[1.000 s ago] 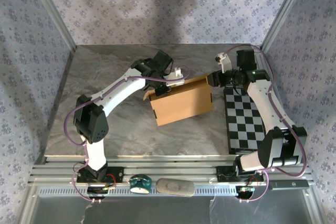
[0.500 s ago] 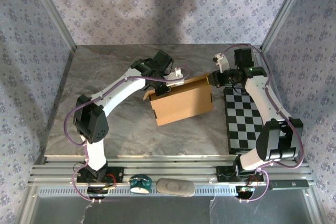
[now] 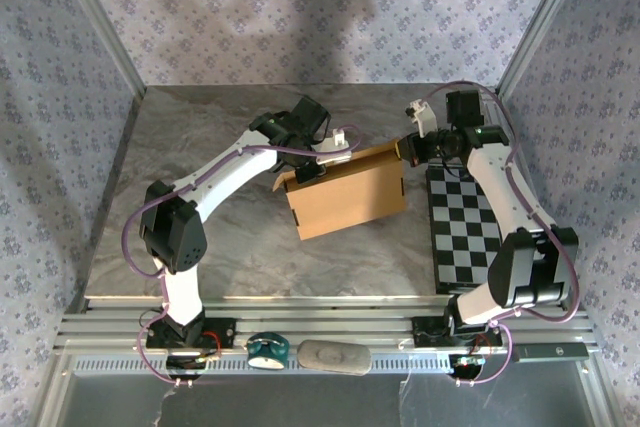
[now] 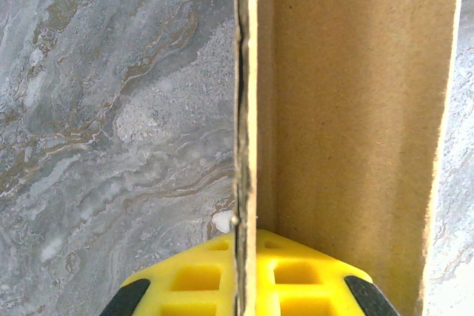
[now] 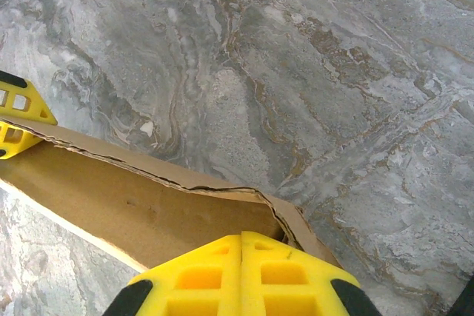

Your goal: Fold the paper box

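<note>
The paper box [image 3: 345,202] is a tan cardboard box standing open-topped in the middle of the marble table. My left gripper [image 3: 318,165] is at its back left corner. In the left wrist view its yellow fingers [image 4: 192,275] are shut on the thin edge of a box wall [image 4: 246,109], one finger on each side. My right gripper [image 3: 403,151] is at the box's back right corner. Its yellow fingers [image 5: 200,279] are pressed together with no cardboard between them, tips just above the inside corner of the box [image 5: 148,212].
A black-and-white checkered board [image 3: 465,227] lies flat to the right of the box, under the right arm. A teal object [image 3: 268,349] and a grey object [image 3: 334,356] rest on the front rail. Patterned walls enclose the table on three sides.
My right gripper has closed from partly open to shut, and the right forearm has shifted a little. The left arm and the box have not moved.
</note>
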